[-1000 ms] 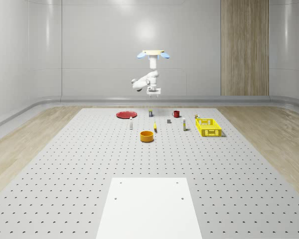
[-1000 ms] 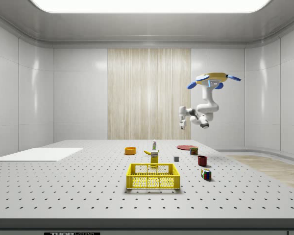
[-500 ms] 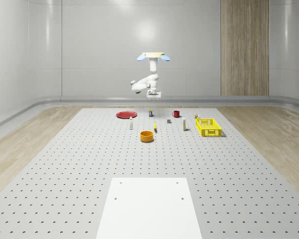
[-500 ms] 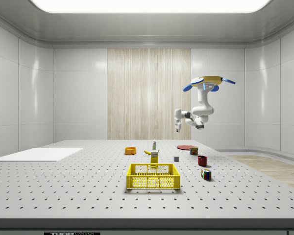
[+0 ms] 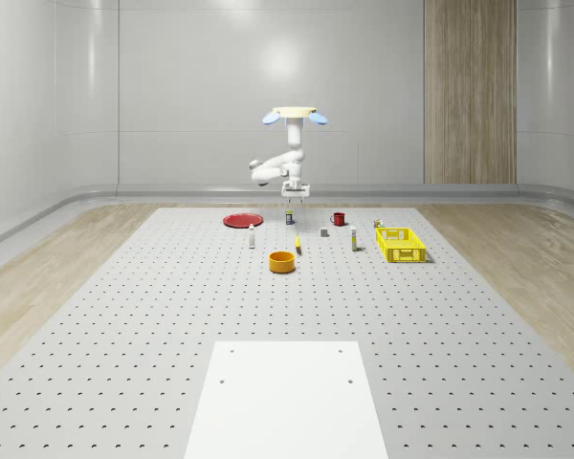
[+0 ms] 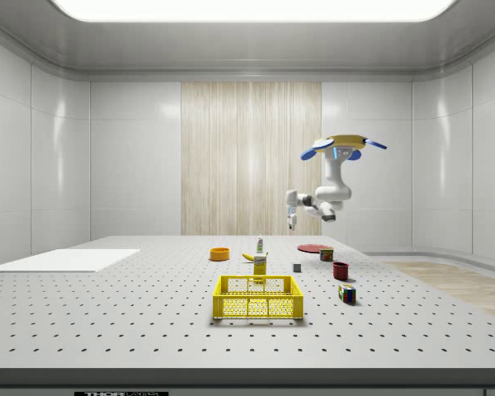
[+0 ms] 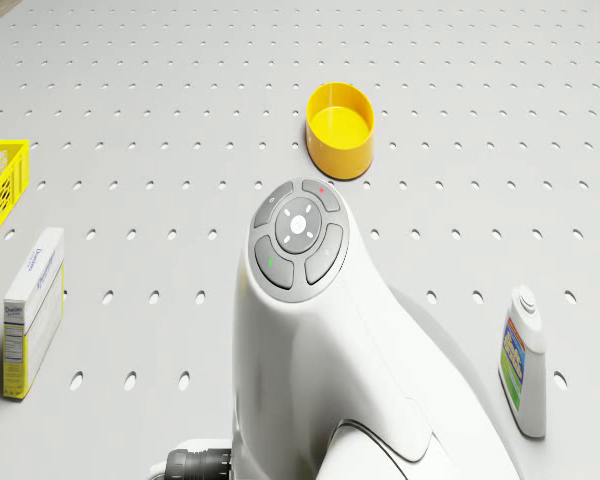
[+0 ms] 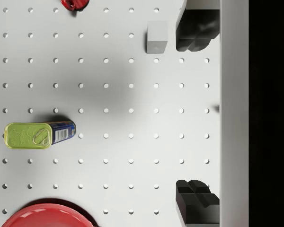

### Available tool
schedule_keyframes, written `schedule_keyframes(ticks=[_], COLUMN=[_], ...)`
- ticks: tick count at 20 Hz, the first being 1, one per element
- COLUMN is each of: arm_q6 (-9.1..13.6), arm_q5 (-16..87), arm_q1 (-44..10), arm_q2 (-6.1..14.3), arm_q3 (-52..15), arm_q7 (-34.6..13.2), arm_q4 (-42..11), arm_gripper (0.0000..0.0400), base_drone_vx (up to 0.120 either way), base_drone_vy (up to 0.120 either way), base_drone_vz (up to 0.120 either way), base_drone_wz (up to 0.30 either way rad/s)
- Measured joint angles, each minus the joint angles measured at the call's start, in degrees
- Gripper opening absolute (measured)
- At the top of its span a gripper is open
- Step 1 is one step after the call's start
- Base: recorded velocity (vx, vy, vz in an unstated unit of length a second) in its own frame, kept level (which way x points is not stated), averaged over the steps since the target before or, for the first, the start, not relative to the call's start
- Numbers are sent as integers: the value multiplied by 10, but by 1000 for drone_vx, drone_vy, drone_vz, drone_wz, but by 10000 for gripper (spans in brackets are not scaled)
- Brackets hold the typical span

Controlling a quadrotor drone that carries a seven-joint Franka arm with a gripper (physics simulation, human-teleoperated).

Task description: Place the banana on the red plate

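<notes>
One banana [image 5: 298,245] lies on the perforated table [image 5: 172,316], just beside the orange bowl [image 5: 282,261] in the whole-scene view and well apart from the red plate [image 5: 241,221] at the table's far end. The drone [image 5: 293,116] hovers high over that far end, its arm folded beneath it and the gripper [image 5: 296,196] pointing down at the table above a green-topped tin [image 5: 289,218] and a small grey cube [image 5: 323,231]. In the wrist view the two dark fingertips [image 8: 195,29] stand wide apart with nothing between them, and the table below carries the tin, the cube, the plate's rim and part of a red mug [image 8: 74,4]. The drone view looks past the arm to the bowl, a white carton [image 7: 32,311] and a small bottle [image 7: 523,361]. The job appears to be at the approach stage, with the fruit untouched. The next move likely calls for bringing the open gripper over the banana and lowering it, lined up across the fruit's narrow body.
</notes>
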State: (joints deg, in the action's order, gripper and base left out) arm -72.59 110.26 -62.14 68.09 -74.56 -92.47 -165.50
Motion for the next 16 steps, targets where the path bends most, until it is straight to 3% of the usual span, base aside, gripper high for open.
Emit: schedule_keyframes(ticks=[6,16], arm_q6=[-15,-38], arm_q5=[-8,-21], arm_q1=[-5,-13], arm_q2=[16,41], arm_q3=[-5,-11], arm_q7=[-5,-12], arm_q4=[1,3], arm_gripper=[400,400], base_drone_vx=[120,120], base_drone_vy=[0,0], base_drone_vz=[-13,-120], base_drone_wz=[0,0])
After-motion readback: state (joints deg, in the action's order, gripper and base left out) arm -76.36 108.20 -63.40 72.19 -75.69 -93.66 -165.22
